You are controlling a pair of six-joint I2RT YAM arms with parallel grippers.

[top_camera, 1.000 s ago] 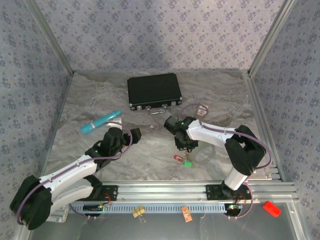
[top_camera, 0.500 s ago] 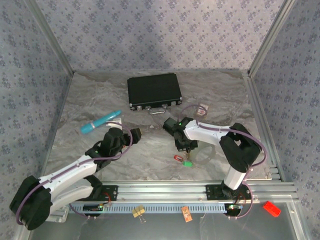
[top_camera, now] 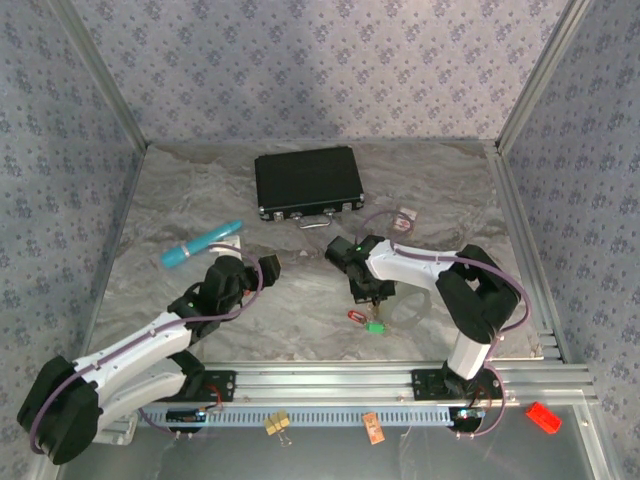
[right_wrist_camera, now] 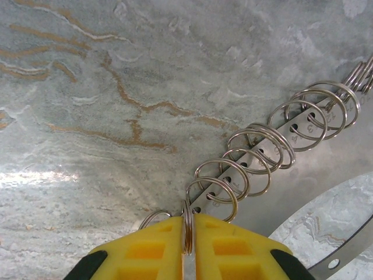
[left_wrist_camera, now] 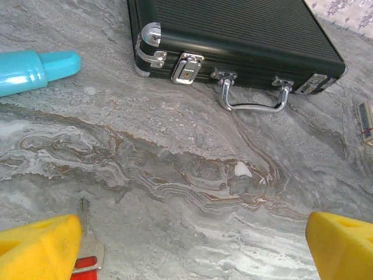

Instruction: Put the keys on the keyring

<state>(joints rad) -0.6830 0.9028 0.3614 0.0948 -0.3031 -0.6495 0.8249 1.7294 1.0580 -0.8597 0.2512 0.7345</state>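
We have the right claw [right_wrist_camera: 187,245] clamped on a small steel split ring [right_wrist_camera: 186,210]. Next, we judge, the wide-apart left claw [left_wrist_camera: 192,251] must fetch the red-headed metal key [left_wrist_camera: 90,255].

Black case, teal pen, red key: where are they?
black case [left_wrist_camera: 233,29]: left wrist view, ribbed lid.
teal pen [left_wrist_camera: 35,69]: left wrist view, its barrel.
red key [left_wrist_camera: 89,255]: left wrist view, metal shoulder.
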